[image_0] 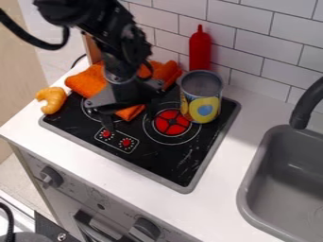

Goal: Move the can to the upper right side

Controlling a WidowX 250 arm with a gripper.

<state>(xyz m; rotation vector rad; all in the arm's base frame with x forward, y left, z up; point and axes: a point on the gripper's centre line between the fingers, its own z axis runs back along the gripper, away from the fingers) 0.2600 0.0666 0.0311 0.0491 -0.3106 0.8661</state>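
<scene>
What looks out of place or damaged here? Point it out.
The crumpled orange cloth stands out: it lies partly over the black, grey-rimmed stovetop, where a cloth seems misplaced. The stovetop also shows pale scuffs toward its front right corner. I see no spill.

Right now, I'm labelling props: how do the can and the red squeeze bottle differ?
The can is wide with a patterned label; the squeeze bottle is slim and plain red. The can ends in a round rim, the bottle in a narrow nozzle. Both stand upright.
</scene>
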